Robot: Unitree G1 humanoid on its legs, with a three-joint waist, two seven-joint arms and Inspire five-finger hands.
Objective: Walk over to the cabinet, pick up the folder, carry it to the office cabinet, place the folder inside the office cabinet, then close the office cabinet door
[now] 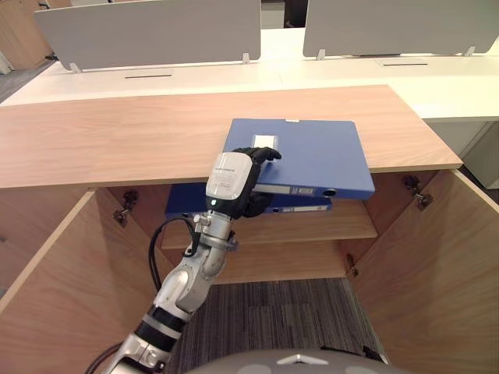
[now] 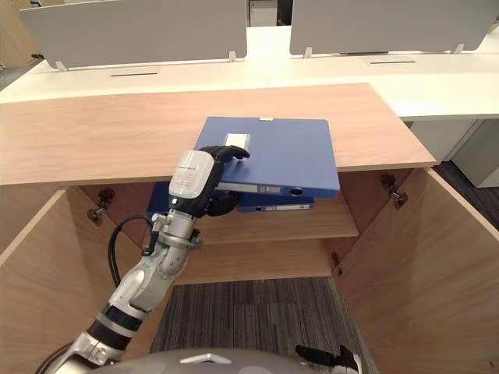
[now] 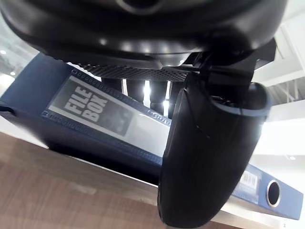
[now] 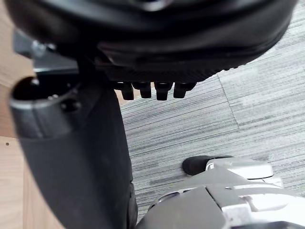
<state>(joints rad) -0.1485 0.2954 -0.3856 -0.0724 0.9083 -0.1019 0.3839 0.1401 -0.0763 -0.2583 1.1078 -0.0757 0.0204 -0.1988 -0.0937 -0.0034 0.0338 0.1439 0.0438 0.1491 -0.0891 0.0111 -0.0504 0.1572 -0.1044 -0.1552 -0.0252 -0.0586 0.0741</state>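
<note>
Currently my left hand (image 1: 234, 183) is clamped on the blue folder (image 1: 312, 156). Its fingers (image 3: 138, 90) curl over the folder's top cover and the thumb (image 3: 205, 157) presses up from beneath, at the folder's near left corner.

1. Folder position: it lies flat on the cabinet top (image 1: 117, 132), towards the right half. Its near edge overhangs the front edge of the top. The spine faces me and carries a label and a round hole near its right end.
2. Cabinet state: both doors stand open, the left door (image 1: 47, 296) and the right door (image 1: 437, 265). One inner shelf (image 1: 312, 226) runs across the opening.
3. Shelf contents: a second blue folder (image 1: 183, 204) lies flat on that shelf, directly below the held folder and partly hidden behind my left hand.
4. Right hand (image 4: 76, 152): it hangs low over the grey carpet (image 1: 281, 319). Its fingers are roughly straight and hold nothing.
5. Background: white desks (image 1: 452, 78) with grey divider screens (image 1: 148, 31) stand just behind the cabinet.
</note>
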